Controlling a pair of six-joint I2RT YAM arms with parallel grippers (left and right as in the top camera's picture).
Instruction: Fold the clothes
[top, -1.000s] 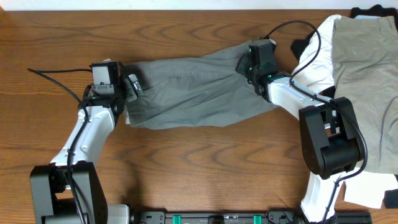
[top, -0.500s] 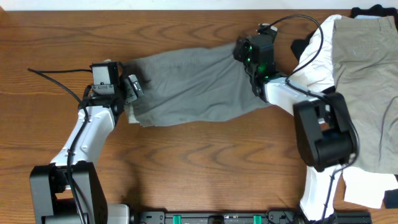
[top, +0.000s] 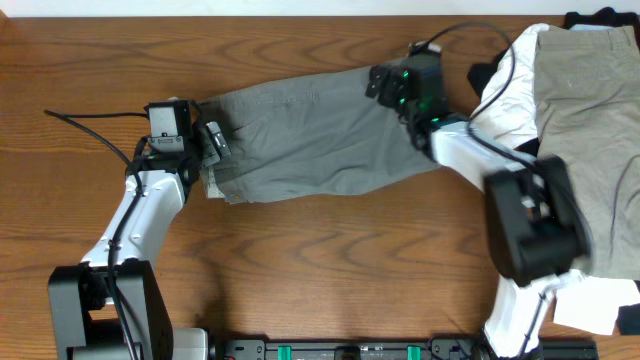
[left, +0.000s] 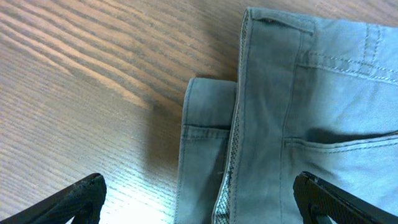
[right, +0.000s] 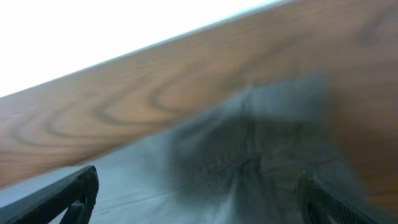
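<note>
Grey shorts (top: 310, 140) are laid flat between both grippers. A side edge lies under the left gripper (left: 199, 194), jaws spread, nothing held; the right gripper (top: 381, 85) is poised above the far end, likewise spread and empty. Smoothing is judged in hand; an edge must be gripped before folding.

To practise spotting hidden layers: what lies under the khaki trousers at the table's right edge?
A white piece shows beneath the khaki trousers, and black fabric peeks out at their top. How far either runs underneath is covered.
</note>
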